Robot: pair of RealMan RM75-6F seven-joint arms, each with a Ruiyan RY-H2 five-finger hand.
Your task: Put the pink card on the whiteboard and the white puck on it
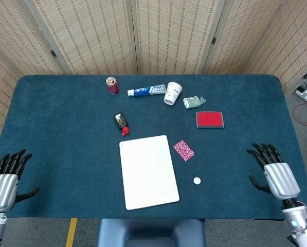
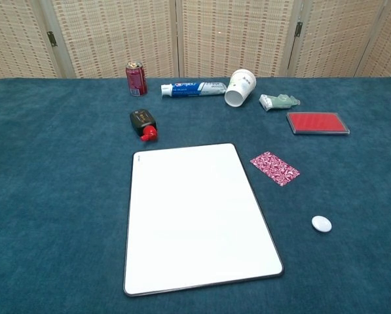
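The whiteboard (image 1: 147, 171) (image 2: 194, 215) lies flat near the table's front middle. Just right of its far corner lies the pink patterned card (image 1: 183, 150) (image 2: 274, 168). The small white puck (image 1: 197, 180) (image 2: 321, 224) sits on the cloth right of the board, nearer the front. My right hand (image 1: 270, 173) hovers at the front right, fingers spread, holding nothing, well right of the puck. At the front left corner my left hand (image 1: 5, 179) is also spread and holds nothing. Neither hand shows in the chest view.
Along the back stand a red can (image 1: 112, 85), a toothpaste tube (image 1: 146, 90), a tipped white cup (image 1: 172, 93), a small green item (image 1: 193, 102) and a red flat box (image 1: 210, 119). A black-and-red bottle (image 1: 122, 123) lies behind the whiteboard.
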